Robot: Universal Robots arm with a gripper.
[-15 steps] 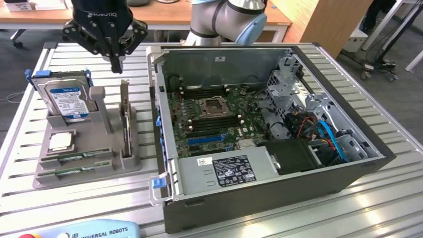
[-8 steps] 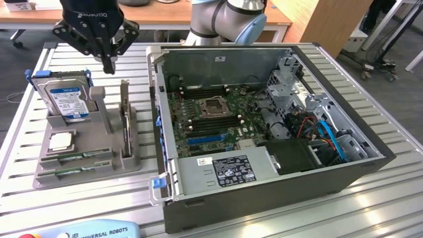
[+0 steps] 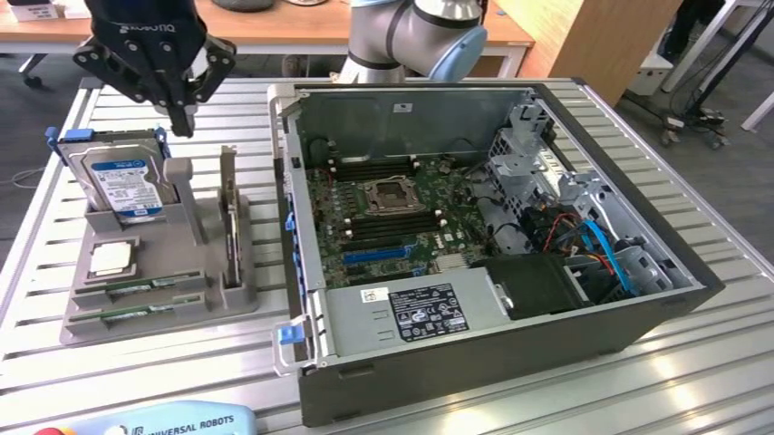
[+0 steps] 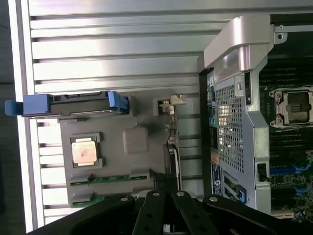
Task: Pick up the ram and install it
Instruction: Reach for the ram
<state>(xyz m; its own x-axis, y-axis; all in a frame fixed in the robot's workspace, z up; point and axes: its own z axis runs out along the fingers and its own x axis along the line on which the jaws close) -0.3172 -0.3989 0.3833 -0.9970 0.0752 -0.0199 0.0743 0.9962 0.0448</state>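
Observation:
Two ram sticks stand on edge in the front slots of the grey holder [image 3: 194, 299]; the ram [image 3: 143, 286] shows as thin green strips, and the wrist view gives the ram [image 4: 115, 178] as a green edge. My black gripper [image 3: 181, 125] hangs above the holder's far end, beside the hard drive's top, well away from the ram. Its fingers are shut together with nothing between them. In the wrist view the gripper [image 4: 165, 180] points down near the holder's upright card.
The holder also carries a silver hard drive [image 3: 119, 181] with a blue label, a square processor chip [image 3: 111, 259] and an upright card [image 3: 227, 217]. The open computer case [image 3: 629, 317] with its green motherboard [image 3: 375, 204] stands at the exterior view's right on a slatted metal table [image 3: 36, 353].

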